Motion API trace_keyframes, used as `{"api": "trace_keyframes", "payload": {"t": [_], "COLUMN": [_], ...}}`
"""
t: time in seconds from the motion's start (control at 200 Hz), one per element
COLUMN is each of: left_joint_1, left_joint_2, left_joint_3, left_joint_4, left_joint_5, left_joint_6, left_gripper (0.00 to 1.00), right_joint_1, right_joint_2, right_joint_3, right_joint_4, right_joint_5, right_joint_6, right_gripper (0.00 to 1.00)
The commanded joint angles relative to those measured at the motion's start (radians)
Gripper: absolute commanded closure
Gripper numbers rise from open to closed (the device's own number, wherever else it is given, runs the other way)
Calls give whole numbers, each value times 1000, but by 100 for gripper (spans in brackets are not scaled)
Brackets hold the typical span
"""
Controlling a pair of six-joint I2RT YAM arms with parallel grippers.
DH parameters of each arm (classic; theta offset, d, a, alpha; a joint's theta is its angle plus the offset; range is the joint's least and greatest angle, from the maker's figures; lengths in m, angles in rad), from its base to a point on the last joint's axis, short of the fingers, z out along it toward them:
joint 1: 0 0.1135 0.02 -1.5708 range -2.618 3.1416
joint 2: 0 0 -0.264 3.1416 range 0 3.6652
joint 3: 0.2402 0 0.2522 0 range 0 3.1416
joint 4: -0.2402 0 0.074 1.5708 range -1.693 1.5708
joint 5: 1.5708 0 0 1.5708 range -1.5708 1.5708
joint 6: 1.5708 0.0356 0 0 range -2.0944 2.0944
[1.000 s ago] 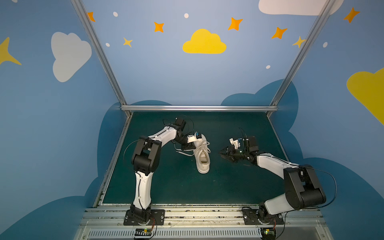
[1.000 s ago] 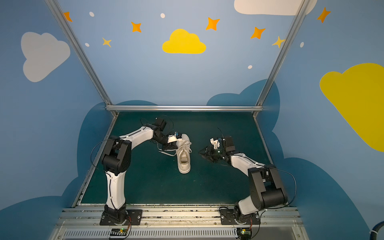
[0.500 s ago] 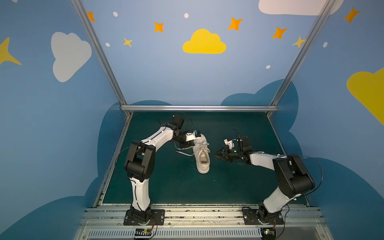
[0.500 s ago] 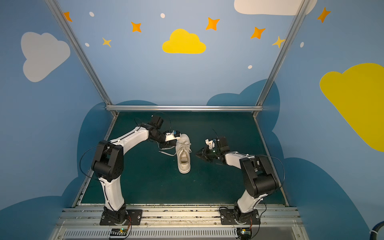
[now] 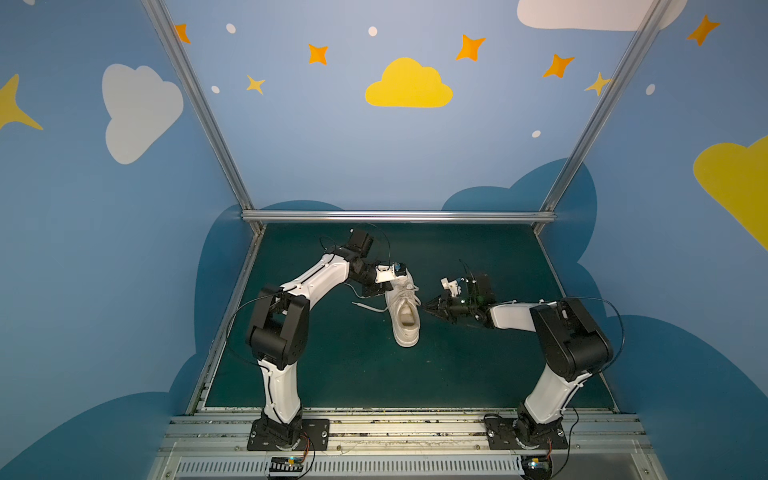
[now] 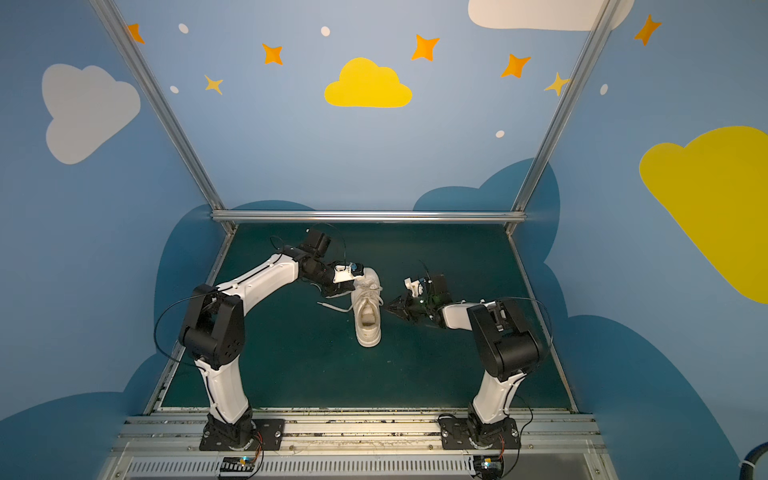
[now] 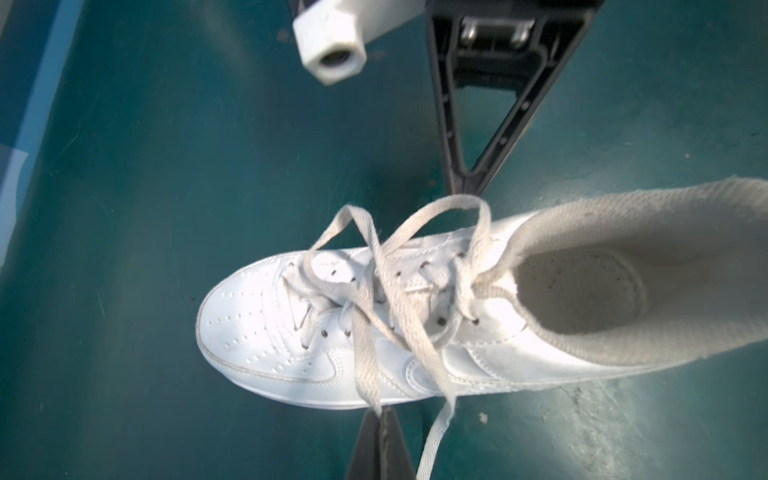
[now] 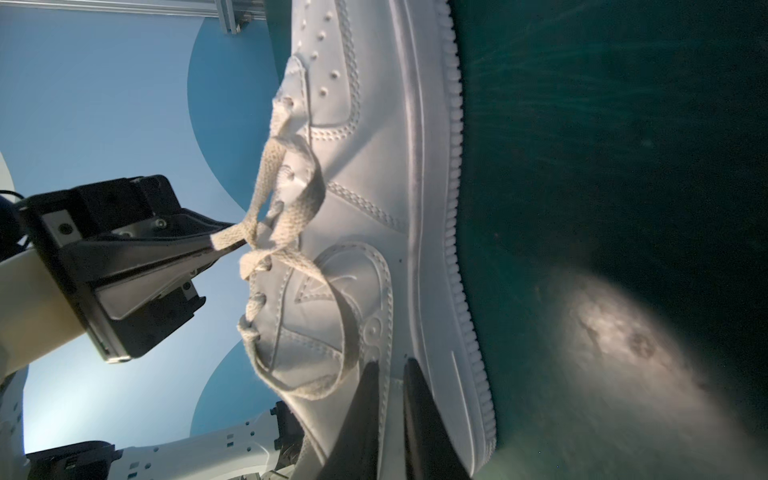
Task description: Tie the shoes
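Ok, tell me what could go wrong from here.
1. The left hand pinches one lace right at its tips; a hard pull could slip it free or drag the sneaker.
2. The right hand sits beside the loop, at the sneaker's side; closing there may catch nothing.

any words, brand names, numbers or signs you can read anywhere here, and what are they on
No text can be read in any view.
sneaker: no lettering; the embossed mark on its side shows no letters that can be made out.
small circuit board at the left arm's base: any print is too small to read.
walls: only painted shapes such as the yellow cloud and stars, no words.
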Motion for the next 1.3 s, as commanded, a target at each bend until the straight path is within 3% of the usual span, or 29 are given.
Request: {"api": "trace_keyframes", "payload": {"t": [0.0,0.185,1.297], "left_joint_1": [-10,-32,-92], "left_joint_2": [-48,-56,-74], "left_joint_3": [-13,-15,-24], "left_joint_4": [-18,-14,-6], "left_joint_5": [-13,-61,-98], "left_joint_6": [16,26,44], "left_gripper": [97,97,97], "right_joint_1": [9,17,33], "right_joint_2": [29,50,62], "right_joint_3": [31,42,32], "right_joint_4": [59,83,398], "right_joint_5": [-21,-29,-81], "right_joint_6": [22,34,204], "right_gripper": [86,86,86]}}
